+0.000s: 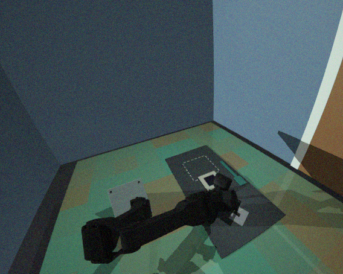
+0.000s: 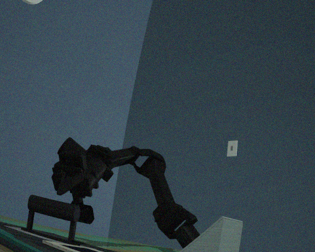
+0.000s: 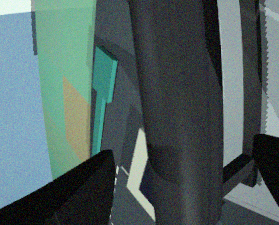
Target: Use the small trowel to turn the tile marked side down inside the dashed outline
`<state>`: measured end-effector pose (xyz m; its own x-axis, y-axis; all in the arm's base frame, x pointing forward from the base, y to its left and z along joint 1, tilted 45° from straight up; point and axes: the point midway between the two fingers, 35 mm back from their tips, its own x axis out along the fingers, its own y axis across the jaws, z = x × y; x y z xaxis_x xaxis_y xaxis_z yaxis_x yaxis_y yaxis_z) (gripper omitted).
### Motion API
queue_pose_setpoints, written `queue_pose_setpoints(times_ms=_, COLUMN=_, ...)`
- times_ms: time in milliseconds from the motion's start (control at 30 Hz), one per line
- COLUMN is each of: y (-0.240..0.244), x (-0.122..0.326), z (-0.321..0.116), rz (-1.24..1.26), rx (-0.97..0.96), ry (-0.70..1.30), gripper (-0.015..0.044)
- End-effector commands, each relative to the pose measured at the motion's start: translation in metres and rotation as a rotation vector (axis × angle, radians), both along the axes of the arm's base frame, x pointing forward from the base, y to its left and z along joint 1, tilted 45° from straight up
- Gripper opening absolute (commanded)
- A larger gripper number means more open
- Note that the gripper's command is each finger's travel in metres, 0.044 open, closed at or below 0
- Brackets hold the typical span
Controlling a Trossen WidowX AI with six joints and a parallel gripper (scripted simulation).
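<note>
The trowel has a light grey plate and a dark round handle raised on two posts; it stands on the dark mat. The tile, cream with a dark blue patch facing up, lies flat at the near edge of the dashed outline. My gripper is open and tilted just above the handle, which crosses the wrist view between the fingertips. Nothing is gripped. In the top view the arm hides the fingertips and most of the handle.
A flat teal tool-shaped piece lies along the mat's far right edge. My arm reaches over the mat from the left, beside a grey bolted plate. Walls stand behind the table's left and right far edges.
</note>
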<state>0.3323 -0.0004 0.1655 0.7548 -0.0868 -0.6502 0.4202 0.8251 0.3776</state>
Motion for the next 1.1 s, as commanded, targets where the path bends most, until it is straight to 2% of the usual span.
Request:
queue_pose_setpoints(times_ms=0, y=0.0, x=0.005, z=-0.007, rz=0.007, rx=-0.004, ry=0.008, gripper=0.03)
queue_pose_setpoints(times_ms=800, y=-0.004, x=0.031, z=-0.031, rz=0.006, rx=-0.003, ry=0.009, gripper=0.03)
queue_pose_setpoints(times_ms=1000, y=-0.004, x=0.031, z=-0.031, rz=0.006, rx=-0.003, ry=0.009, gripper=0.0142)
queue_pose_setpoints(times_ms=1067, y=-0.004, x=0.031, z=-0.031, rz=0.006, rx=-0.003, ry=0.009, gripper=0.0129)
